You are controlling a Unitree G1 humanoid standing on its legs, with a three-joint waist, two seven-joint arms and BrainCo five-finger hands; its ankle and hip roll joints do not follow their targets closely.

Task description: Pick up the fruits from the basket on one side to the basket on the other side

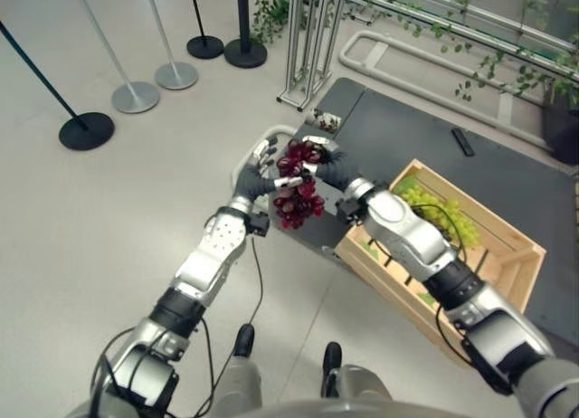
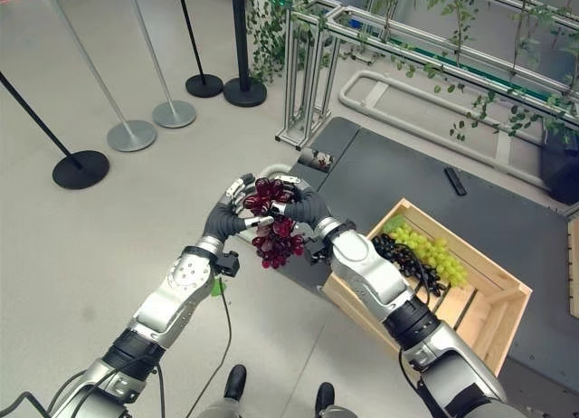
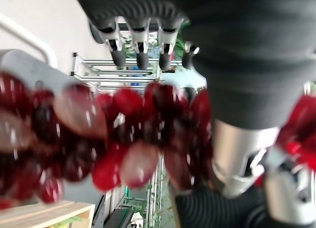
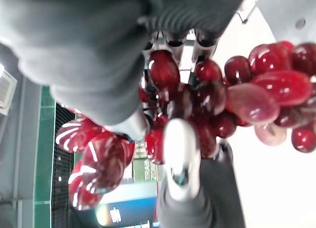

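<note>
Two hands meet in mid-air ahead of you, over the edge of the dark grey table top, with a bunch of dark red grapes (image 1: pixel 298 196) held between them. Your left hand (image 1: pixel 256 175) has its fingers (image 1: pixel 264 150) spread open at the left side of the bunch, and your right hand (image 1: pixel 333 169) wraps the top of it from the other side; both wrist views show red grapes pressed against the thumbs and fingertips. The lower part of the bunch hangs free below the hands.

Just to your right, beneath the right forearm, sits a slatted light wooden crate (image 2: pixel 488 273) on the table, holding a bunch of green grapes (image 2: pixel 432 253) and a bunch of black grapes (image 2: pixel 401 257) lying side by side, touching. Farther out on the table lies a small black bar-shaped object (image 1: pixel 462 141). Beyond that stand a silver metal frame (image 1: pixel 308 47) with green vines and several round-based stanchion posts (image 1: pixel 136 92).
</note>
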